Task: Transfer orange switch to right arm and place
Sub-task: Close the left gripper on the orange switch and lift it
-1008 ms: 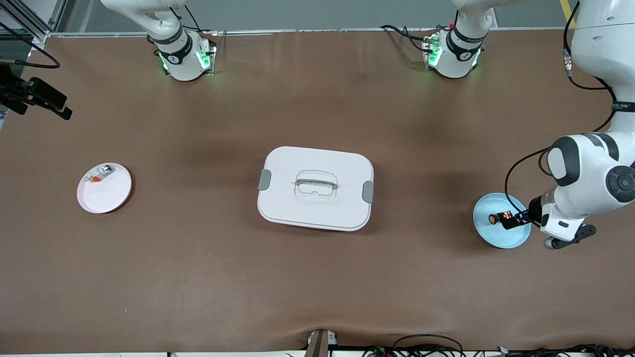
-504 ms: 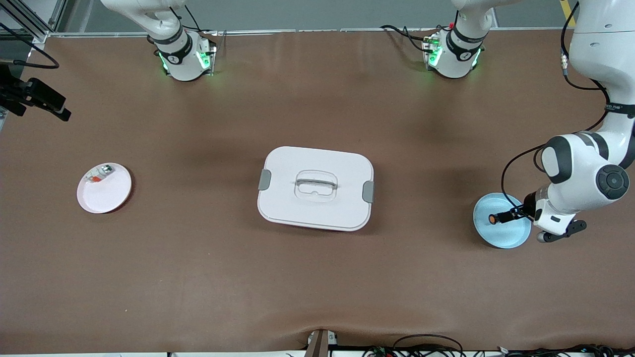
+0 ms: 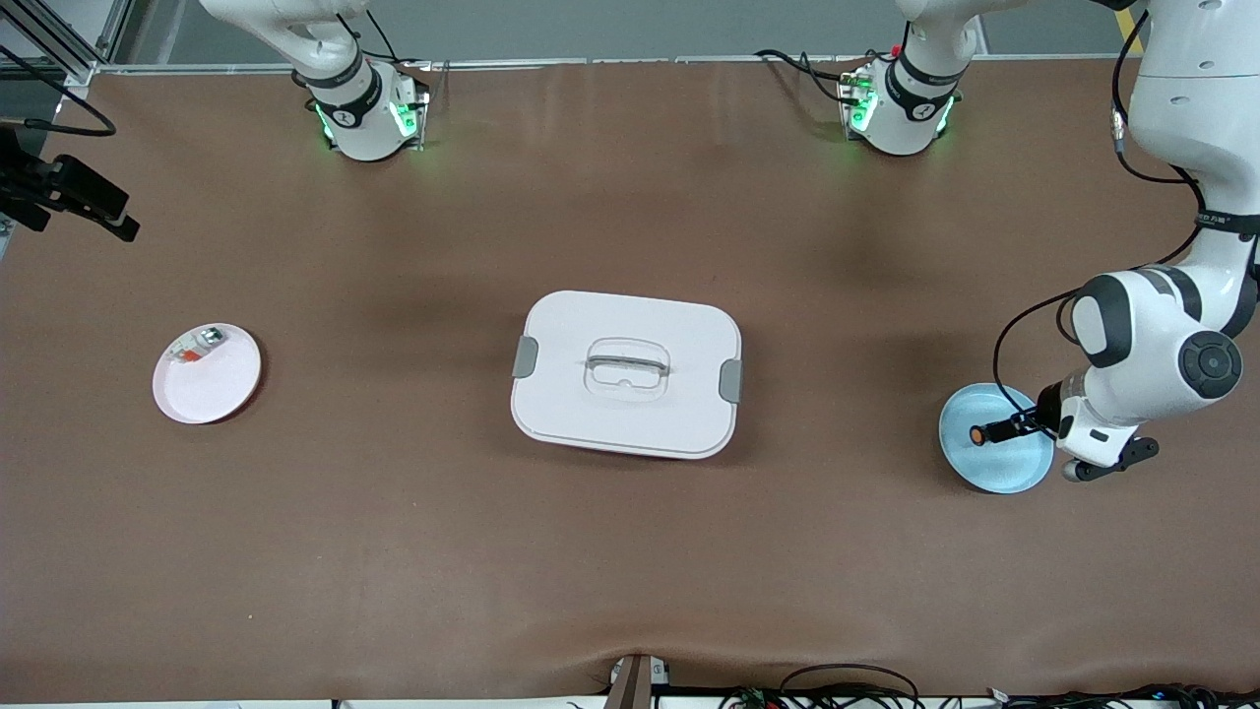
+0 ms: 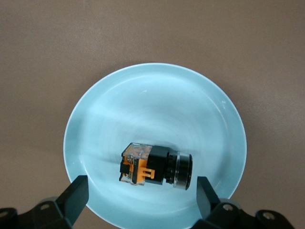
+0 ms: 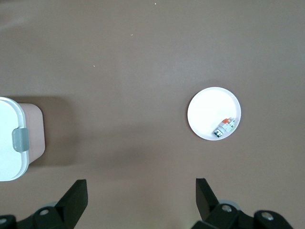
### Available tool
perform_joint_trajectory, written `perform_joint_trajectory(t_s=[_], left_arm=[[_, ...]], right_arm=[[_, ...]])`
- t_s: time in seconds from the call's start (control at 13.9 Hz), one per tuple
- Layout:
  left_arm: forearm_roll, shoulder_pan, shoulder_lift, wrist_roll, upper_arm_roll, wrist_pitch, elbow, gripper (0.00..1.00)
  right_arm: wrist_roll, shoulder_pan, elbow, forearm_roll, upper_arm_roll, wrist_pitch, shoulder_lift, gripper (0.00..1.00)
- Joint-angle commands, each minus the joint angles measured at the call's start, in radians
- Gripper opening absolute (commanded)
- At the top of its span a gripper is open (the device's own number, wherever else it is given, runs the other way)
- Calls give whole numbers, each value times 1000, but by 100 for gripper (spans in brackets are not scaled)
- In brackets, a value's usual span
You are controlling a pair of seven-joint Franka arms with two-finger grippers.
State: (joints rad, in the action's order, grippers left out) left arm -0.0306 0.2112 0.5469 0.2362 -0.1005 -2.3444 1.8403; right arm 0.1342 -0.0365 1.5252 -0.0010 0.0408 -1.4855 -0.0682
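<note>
The left wrist view shows the orange switch (image 4: pixel 156 165) lying on its side in the blue plate (image 4: pixel 143 90), between the spread, empty fingers of the left gripper (image 4: pixel 142 198); the front view shows only its orange end (image 3: pixel 976 434). The right gripper (image 5: pixel 141 198), jaws wide and empty, hangs high over the table near the white plate (image 5: pixel 205 112); its arm waits. Since a second ago the left gripper has drawn closer around the switch. The white plate's small part is hard to make out.

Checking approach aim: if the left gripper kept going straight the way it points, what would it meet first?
Probably the orange switch, lying on the light blue plate between the left gripper's open fingers; height is unclear.
</note>
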Motion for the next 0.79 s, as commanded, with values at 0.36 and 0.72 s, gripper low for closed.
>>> perform_joint_trajectory(t_s=[0.36,0.72], left_arm=[[15,14,44,-14,-24,-73,5,100],[15,16,59,-14,-24,-85,10,100]], right_arm=[[16,-20,-7,-5,-2,-15,-5,100],[16,-19,-7,-5,-2,-13,-5,100]])
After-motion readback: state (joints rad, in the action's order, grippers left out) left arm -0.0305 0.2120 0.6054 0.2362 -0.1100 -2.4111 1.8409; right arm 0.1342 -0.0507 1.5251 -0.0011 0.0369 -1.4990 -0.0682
